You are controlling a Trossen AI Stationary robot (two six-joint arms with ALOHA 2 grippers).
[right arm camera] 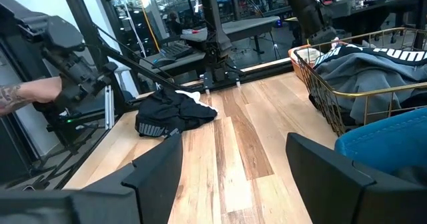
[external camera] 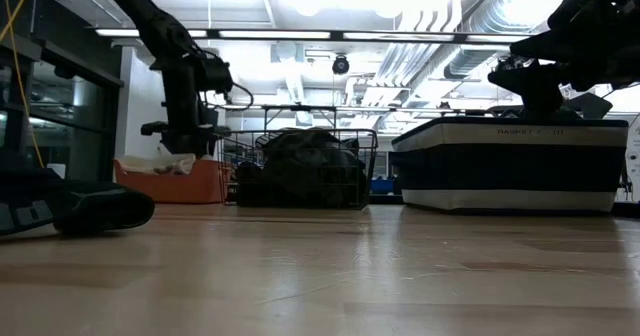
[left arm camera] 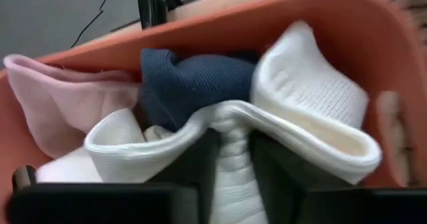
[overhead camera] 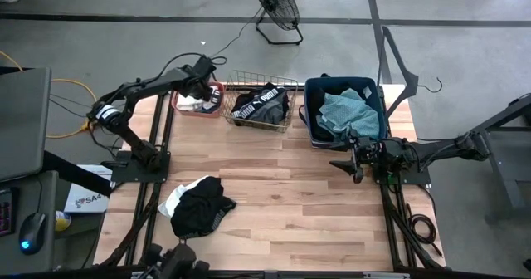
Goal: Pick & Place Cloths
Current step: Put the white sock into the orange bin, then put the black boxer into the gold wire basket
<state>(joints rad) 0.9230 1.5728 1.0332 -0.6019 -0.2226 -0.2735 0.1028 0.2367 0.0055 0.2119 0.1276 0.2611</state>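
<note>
One white sock (left arm camera: 267, 117) pinched between the left gripper's (left arm camera: 230, 164) fingers, down inside the coral tub (overhead camera: 184, 106) at the table's far left, next to pink (left arm camera: 60, 101) and navy (left arm camera: 187, 81) pieces. Black garment in wire basket (overhead camera: 262, 105), teal cloth in blue bin (overhead camera: 342, 113), black-and-white pile (overhead camera: 199, 204) near front. Right gripper (overhead camera: 355, 159) spread, empty, just in front of the bin.

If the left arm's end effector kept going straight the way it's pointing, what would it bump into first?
The left end effector points down into the coral tub, its fingers pinching a white sock. Going straight on, it would likely press that sock into the other small pieces beneath, a navy piece and a pink piece; depth is unclear.
</note>
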